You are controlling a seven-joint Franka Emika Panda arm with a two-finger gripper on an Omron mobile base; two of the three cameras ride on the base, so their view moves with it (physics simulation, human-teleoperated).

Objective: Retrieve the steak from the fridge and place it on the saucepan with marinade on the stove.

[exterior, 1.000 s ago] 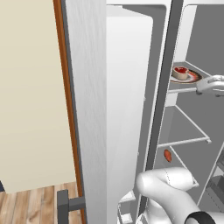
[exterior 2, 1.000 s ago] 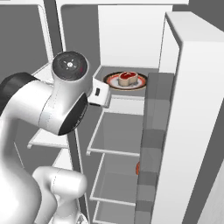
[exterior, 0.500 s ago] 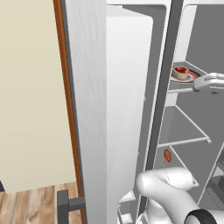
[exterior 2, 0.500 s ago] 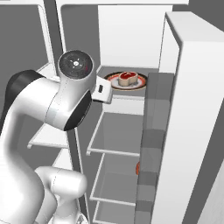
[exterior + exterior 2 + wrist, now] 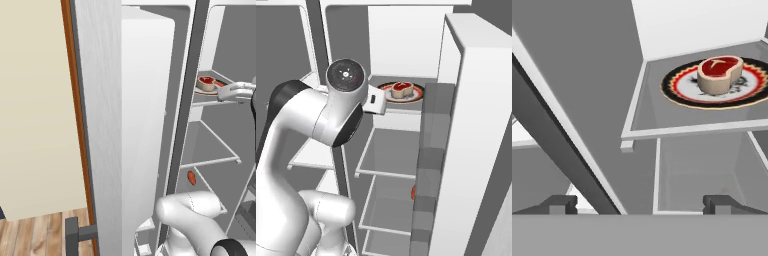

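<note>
The tool is closest to us in the hand view. Its two dark fingertips stand wide apart and hold nothing. In the left base view the tool sits at the front edge of the top shelf.

The fridge is open, and it is white inside. A dark bar of the fridge frame crosses the left part of the hand view, between the two fingertips. Just past the tool is the front edge of the top shelf.

Farther back on that shelf lies a round plate with a dark and red rim. The steak sits in the middle of the plate. It is red on top with a pale side. The tool is near the plate but does not touch the plate or the steak.

Under the top shelf are more shelves. A small red thing lies lower down in the fridge. It is too small to tell what it is.

The white back wall of the fridge is farthest away.
</note>
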